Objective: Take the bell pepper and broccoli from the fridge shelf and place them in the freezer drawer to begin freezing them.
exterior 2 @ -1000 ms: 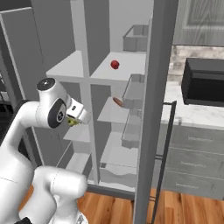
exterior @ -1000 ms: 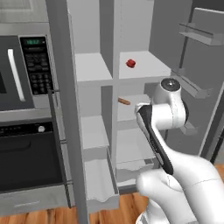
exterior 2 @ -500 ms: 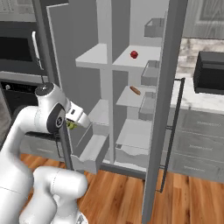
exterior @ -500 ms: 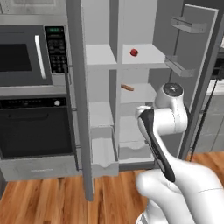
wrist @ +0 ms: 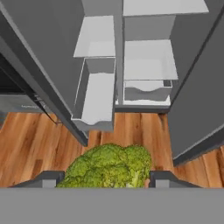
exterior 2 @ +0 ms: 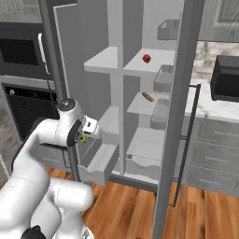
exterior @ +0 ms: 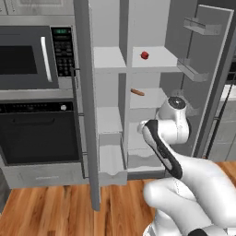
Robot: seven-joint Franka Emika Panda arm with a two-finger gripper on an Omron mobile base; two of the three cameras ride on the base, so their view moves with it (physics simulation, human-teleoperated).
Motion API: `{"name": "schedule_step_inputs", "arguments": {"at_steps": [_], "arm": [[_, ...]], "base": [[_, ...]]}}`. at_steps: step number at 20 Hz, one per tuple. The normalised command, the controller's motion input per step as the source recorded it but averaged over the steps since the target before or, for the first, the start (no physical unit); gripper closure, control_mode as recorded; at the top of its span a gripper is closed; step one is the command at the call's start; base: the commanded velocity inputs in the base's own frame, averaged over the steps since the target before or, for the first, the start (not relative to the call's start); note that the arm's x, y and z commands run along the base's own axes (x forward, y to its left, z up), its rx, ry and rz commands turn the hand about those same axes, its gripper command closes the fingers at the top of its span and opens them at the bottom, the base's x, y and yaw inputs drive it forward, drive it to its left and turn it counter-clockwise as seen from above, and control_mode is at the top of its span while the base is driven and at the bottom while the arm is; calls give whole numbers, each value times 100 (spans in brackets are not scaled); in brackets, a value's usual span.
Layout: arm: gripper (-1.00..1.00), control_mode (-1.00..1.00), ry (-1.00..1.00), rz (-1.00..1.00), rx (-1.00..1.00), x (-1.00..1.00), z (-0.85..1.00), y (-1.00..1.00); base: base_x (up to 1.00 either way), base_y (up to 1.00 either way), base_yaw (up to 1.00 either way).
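— How is the scene lit?
— Even, bright, diffuse light is seen; soft shading is cast inside the fridge.
— And sharpness?
— Slight blur and coarse pixelation are noted throughout. No glare is observed.

Brown stick-shaped food on a middle fridge shelf, black microwave left of the fridge, black oven below the microwave, wooden floor before the fridge.
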Motion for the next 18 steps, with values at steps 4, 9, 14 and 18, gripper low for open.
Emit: {"name": "schedule_step_inputs", "arguments": {"at_steps": [4,9,14,18], "arm": [[100,-100,4,32,0,91,-69,13],[100,-100,1,26,0,87,-64,15],[100,-100,9,27,0,41,-51,-8],[100,-100,17,11,0,67,-42,17]], "base": [[0,0,0],[0,0,0],[0,0,0],[0,0,0]]}}
